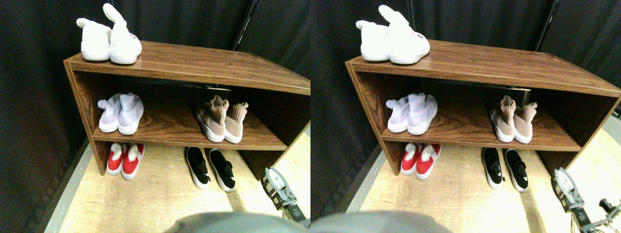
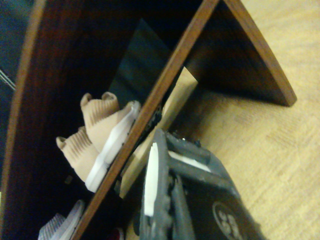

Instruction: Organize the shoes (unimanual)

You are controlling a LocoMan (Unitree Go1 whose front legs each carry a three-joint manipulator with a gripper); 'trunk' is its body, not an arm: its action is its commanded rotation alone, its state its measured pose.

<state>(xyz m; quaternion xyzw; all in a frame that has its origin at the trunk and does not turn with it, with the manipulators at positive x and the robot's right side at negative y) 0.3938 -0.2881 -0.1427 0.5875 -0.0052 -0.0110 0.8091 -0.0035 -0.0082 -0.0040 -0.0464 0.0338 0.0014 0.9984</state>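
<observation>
The tan knit sneakers stand as a pair on the right part of the middle shelf, heels toward me. In the wrist view the tan sneakers show just past the shelf board's edge. On the floor under that shelf lie the black slip-ons, side by side, white soles showing. My right gripper hovers low over the floor, to the right of the black pair and in front of the rack's right side panel, touching no shoe. The gripper fills the lower part of the wrist view, with nothing seen in it.
The wooden shoe rack stands against a dark curtain. White bunny-ear slippers sit on its top left, lavender knit sneakers on the middle shelf's left, red slippers on the floor below them. Light wood floor lies in front.
</observation>
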